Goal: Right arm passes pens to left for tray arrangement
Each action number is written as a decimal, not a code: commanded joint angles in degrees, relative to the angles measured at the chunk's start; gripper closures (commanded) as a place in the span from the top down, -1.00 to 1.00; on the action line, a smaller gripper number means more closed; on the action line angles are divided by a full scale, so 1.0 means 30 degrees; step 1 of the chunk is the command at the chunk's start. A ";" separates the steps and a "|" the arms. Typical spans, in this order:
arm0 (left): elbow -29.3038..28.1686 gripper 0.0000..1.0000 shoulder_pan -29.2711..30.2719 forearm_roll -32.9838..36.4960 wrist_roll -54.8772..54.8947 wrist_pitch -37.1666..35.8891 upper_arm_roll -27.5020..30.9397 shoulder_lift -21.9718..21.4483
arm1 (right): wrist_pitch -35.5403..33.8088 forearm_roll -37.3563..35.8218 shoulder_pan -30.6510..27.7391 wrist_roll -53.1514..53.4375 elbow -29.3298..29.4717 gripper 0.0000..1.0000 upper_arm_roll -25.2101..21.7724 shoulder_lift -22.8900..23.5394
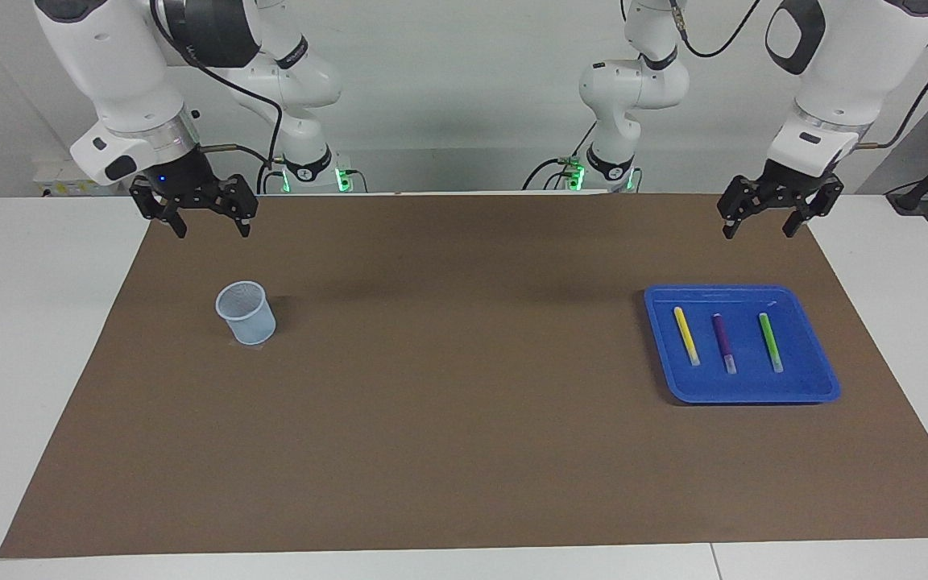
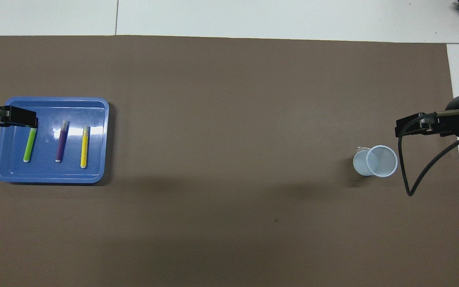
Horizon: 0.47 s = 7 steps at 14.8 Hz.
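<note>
Three slim plastic marker pens, yellow (image 1: 685,335), purple (image 1: 723,342) and green (image 1: 770,341), lie side by side, apart, in the shallow bright-blue plastic tray (image 1: 822,387) toward the left arm's end. They look light, stiff and a bit slick; mid-barrel seems the best hold. The left gripper (image 1: 764,227) and right gripper (image 1: 209,226) hang open and empty. A pale translucent cup (image 1: 246,312) stands below the right gripper.
</note>
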 commanded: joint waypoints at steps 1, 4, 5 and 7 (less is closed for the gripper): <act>0.0976 1.00 0.0257 0.0010 -0.0441 -0.0119 -0.0122 0.0061 | 0.0076 0.0446 -0.0175 0.0070 -0.0355 1.00 0.0002 -0.0380; 0.1070 1.00 0.0316 -0.0900 -0.0529 -0.0119 -0.0064 0.0061 | 0.0018 0.0475 -0.0175 0.0070 -0.0355 1.00 0.0002 -0.0380; 0.1041 1.00 0.0316 -0.0900 -0.0529 -0.0091 -0.0122 0.0061 | -0.0012 0.0475 -0.0176 0.0070 -0.0355 1.00 0.0002 -0.0380; 0.0982 1.00 0.0433 -0.0901 -0.0529 -0.0091 -0.0122 0.0032 | -0.0012 0.0475 -0.0176 0.0070 -0.0355 1.00 0.0002 -0.0380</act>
